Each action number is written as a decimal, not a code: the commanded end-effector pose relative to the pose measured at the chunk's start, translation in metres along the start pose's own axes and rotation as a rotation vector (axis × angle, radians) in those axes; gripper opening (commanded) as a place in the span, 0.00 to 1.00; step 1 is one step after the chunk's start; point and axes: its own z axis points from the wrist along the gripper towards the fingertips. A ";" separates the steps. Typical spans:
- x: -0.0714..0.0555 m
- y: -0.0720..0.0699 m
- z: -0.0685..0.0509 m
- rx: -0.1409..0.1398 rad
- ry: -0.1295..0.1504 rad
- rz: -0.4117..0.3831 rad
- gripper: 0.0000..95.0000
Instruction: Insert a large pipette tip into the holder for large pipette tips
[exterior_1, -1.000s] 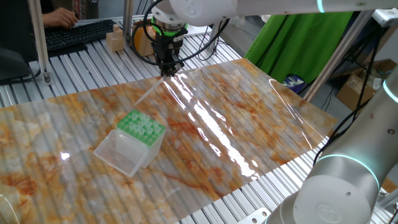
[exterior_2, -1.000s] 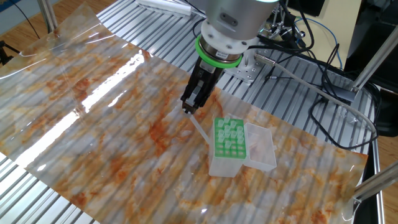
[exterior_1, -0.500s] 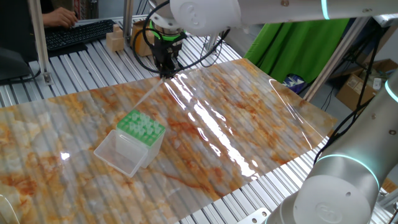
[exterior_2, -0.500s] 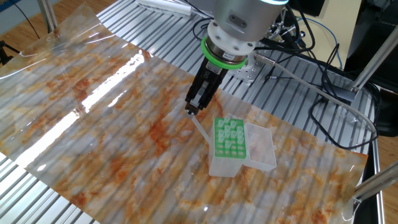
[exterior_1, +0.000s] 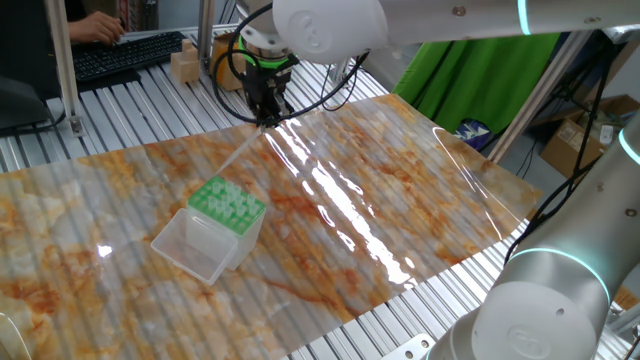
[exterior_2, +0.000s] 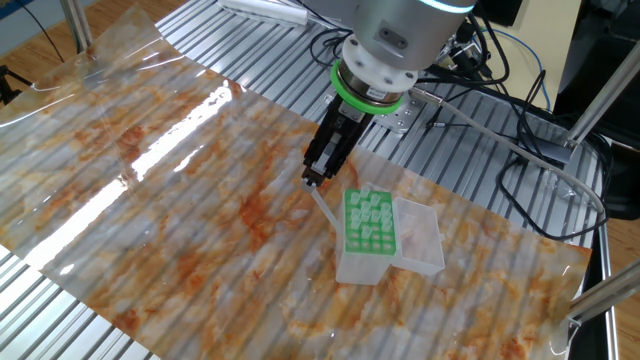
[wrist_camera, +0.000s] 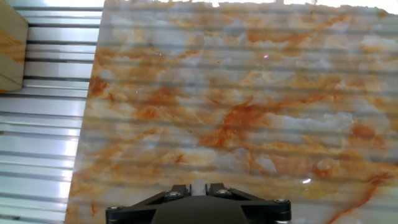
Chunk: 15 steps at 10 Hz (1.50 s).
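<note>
My gripper (exterior_1: 264, 116) hangs above the marbled sheet, behind the holder, and is shut on the large pipette tip (exterior_1: 240, 150), a whitish translucent cone slanting down from the jaws toward the holder. From the other side, the gripper (exterior_2: 313, 181) sits just left of the holder and the tip (exterior_2: 326, 208) points down along its near edge. The holder for large pipette tips (exterior_1: 228, 203) is a clear box with a green perforated rack (exterior_2: 368, 222) and its lid (exterior_2: 421, 240) lying open. In the hand view the tip's wide end (wrist_camera: 198, 186) shows between the fingers.
A marbled orange sheet (exterior_1: 380, 190) covers the slatted metal table (exterior_1: 120, 110). A wooden block (exterior_1: 185, 63) and a keyboard (exterior_1: 120, 55) lie at the back. Cables (exterior_2: 520, 170) trail behind the holder. A green cloth (exterior_1: 480, 70) hangs at the far side.
The gripper has shifted a little sideways with the tip still held. The holder has not moved.
</note>
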 end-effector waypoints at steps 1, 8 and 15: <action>0.001 0.001 0.000 0.001 -0.007 -0.004 0.00; 0.002 -0.001 -0.001 0.001 -0.046 -0.017 0.00; 0.004 -0.006 -0.003 -0.003 -0.076 -0.043 0.00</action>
